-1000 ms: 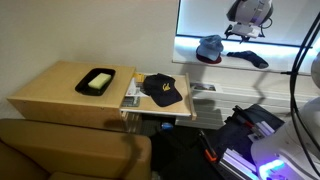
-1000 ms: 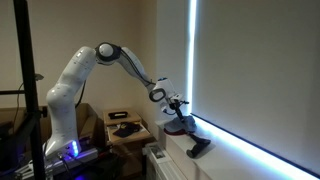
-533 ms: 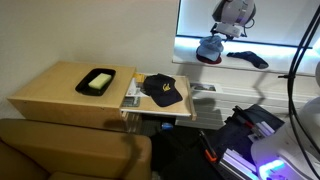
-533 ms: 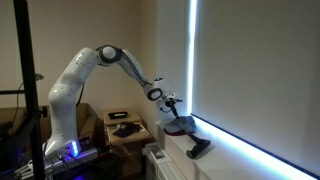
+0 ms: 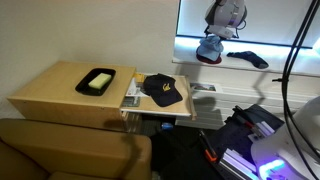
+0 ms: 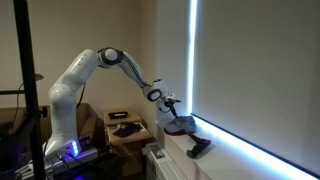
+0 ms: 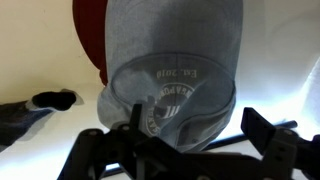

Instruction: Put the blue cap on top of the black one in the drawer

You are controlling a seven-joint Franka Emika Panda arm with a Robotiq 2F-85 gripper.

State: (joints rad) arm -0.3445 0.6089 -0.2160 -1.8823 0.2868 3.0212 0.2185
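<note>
black Robotiq gripper (image 5: 216, 36) slid sideways since last frame | now right over soft pale-blue baseball cap (image 5: 209, 49) on bright window ledge (image 5: 290, 62) | jaws wide open

Plain white wall (image 5: 90, 30) stands behind a pale wooden cabinet (image 5: 50, 88). Brown upholstered seat (image 5: 60, 150) in front. Bright backlit window (image 5: 270, 20) sits above a white ledge (image 5: 285, 68).

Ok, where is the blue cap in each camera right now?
In an exterior view: the blue cap is upper right, on the window sill.
In an exterior view: right of centre, dark against the window.
Wrist view: fills the centre.
Shared landmark: the dark sock beside it.
</note>
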